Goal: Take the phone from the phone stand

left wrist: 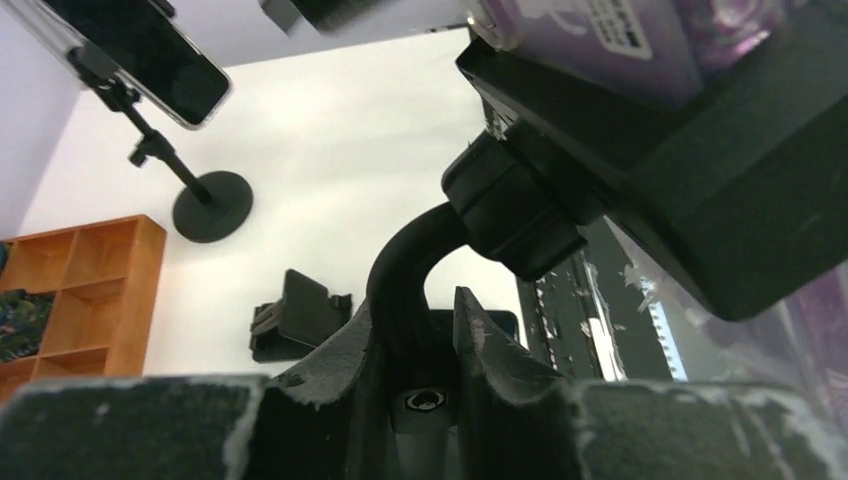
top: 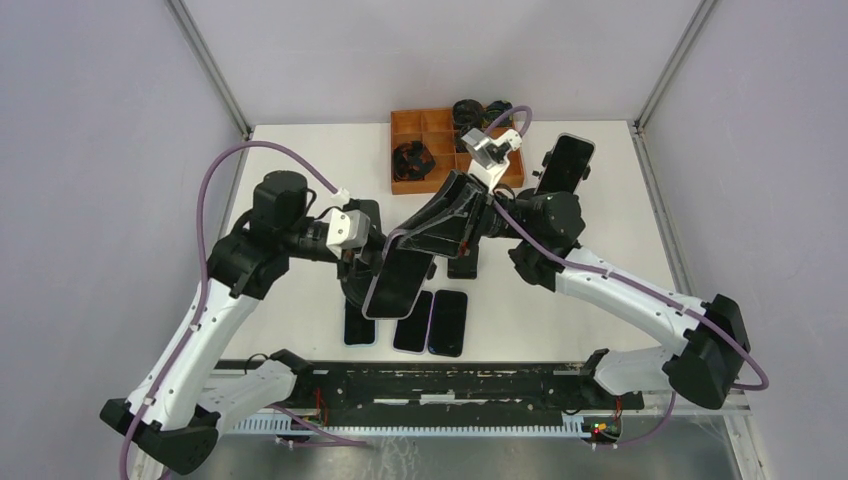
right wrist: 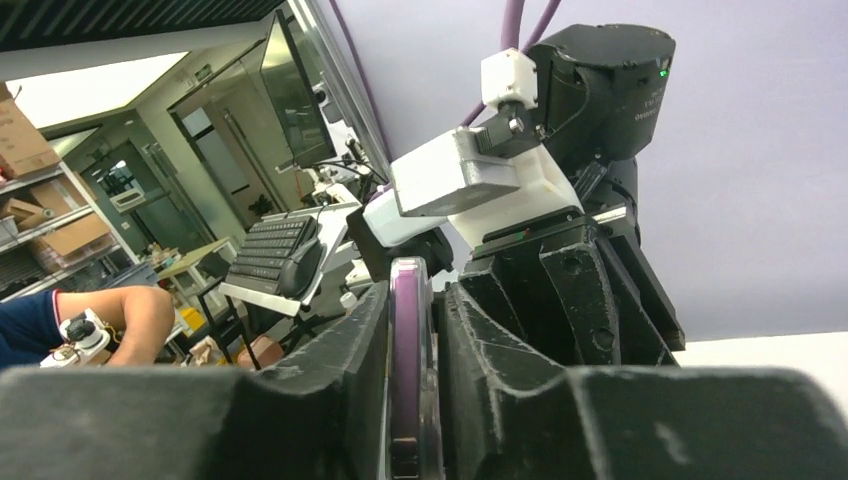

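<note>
Purple-edged phone with dark screen [top: 397, 283]: mid-table, raised, tilted over white tabletop [top: 300, 170]. Screen off, thin purple rim, label on purple back, no damage visible. Back looks seated in black plastic cradle [left wrist: 690, 170] of stand. My right gripper [right wrist: 412, 310] clamped on phone's edge. My left gripper [left wrist: 415, 330] closed around stand's curved black neck [left wrist: 405, 255], bracing it. My read: both grasps made, pull-off left; can't confirm phone free of cradle. Three dark phones [top: 412, 320] lie flat just nearer me. Second stand-mounted phone [top: 565, 163] far right.
</note>
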You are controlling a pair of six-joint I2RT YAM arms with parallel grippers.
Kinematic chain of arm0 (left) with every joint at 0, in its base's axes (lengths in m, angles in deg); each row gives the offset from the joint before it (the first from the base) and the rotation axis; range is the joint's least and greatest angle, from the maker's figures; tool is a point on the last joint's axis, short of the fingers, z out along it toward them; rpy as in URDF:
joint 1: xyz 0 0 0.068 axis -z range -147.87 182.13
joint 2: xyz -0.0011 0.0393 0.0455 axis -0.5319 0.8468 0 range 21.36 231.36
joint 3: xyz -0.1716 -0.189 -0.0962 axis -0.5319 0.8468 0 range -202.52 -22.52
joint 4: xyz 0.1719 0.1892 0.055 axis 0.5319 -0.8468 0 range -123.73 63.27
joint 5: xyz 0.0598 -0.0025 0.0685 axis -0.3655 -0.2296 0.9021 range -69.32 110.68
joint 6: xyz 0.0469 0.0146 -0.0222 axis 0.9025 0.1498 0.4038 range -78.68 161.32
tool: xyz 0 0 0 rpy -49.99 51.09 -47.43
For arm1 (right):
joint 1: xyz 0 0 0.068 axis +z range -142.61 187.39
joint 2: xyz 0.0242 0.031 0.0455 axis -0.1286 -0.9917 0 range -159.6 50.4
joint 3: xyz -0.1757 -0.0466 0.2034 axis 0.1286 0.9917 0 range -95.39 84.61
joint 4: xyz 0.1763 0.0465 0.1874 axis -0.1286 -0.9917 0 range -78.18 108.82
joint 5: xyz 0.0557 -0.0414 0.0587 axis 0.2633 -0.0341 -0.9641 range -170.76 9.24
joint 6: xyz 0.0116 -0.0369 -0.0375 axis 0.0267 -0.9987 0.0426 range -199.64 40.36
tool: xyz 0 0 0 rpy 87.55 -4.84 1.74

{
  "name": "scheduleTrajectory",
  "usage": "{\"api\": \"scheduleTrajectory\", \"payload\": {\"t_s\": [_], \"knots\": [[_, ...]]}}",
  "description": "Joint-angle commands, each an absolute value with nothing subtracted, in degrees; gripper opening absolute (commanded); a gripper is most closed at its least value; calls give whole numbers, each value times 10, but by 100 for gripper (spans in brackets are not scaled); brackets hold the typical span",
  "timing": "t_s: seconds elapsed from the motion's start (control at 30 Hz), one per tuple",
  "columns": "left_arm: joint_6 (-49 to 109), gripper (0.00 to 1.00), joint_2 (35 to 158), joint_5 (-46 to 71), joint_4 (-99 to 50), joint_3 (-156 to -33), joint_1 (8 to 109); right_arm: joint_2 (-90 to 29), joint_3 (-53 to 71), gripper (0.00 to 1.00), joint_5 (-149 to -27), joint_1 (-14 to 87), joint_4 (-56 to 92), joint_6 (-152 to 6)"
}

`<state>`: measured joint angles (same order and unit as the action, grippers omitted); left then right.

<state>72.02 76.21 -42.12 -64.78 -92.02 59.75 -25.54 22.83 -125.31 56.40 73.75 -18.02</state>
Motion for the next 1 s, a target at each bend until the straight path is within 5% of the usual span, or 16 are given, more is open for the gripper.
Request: {"api": "scheduleTrajectory", "payload": {"t_s": [0.0, 0.3, 0.5, 0.9, 0.97], "knots": [[813, 2, 764, -451, -738, -971, 601, -203, 246, 37, -1227, 560, 720, -223], [878, 2, 791, -469, -848, -1013, 601, -162, 298, 58, -1258, 560, 671, -272], [877, 2, 794, -466, -849, -1015, 601, -164, 304, 60, -1267, 569, 658, -290], [902, 2, 810, -458, -884, -1015, 601, -187, 302, 37, -1270, 588, 680, -290], [915, 2, 810, -453, -893, -1016, 601, -186, 297, 25, -1274, 588, 674, -296]]}}
